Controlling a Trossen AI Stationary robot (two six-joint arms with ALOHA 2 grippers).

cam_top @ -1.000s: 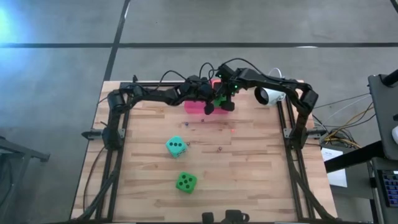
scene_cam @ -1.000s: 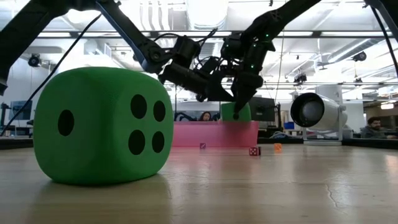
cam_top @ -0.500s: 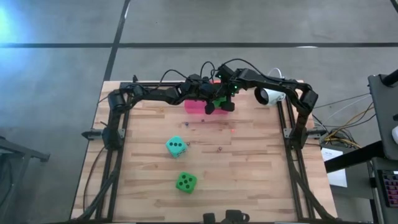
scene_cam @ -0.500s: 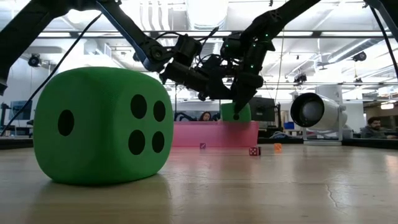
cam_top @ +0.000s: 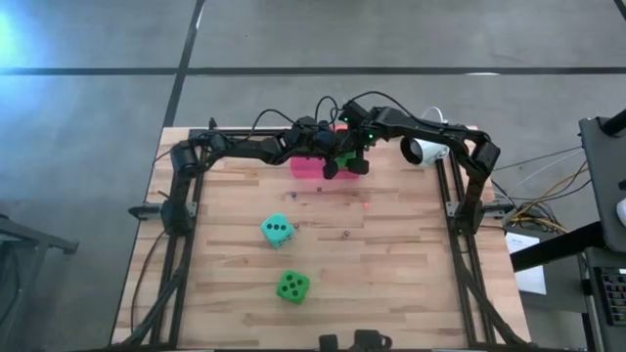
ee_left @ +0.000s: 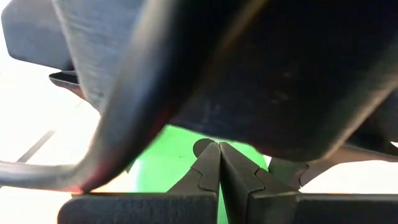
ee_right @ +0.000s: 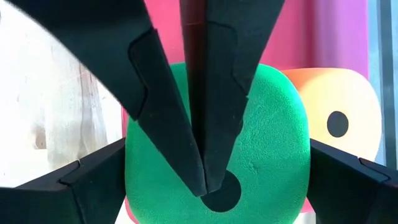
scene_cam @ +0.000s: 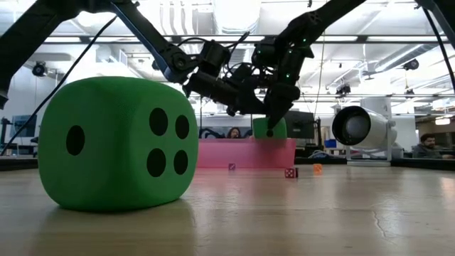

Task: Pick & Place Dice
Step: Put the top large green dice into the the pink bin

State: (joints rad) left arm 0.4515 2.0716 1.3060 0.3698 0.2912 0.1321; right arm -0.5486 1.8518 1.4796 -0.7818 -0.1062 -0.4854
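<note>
Right gripper (ee_right: pixel 217 186) is straddling the green die (ee_right: pixel 273 137) over the pink bin (cam_top: pixel 308 167), jaws wide; left gripper (ee_left: pixel 219 163), pinched shut, is crowding in, risking a tangle

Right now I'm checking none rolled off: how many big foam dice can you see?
4. A teal die at mid-table, a green die nearer the front edge, a second green die and an orange die in the pink bin at the back. Others may be hidden.

Left gripper (cam_top: pixel 337 163) closed — right gripper (cam_top: pixel 344 166) spread wide.
</note>
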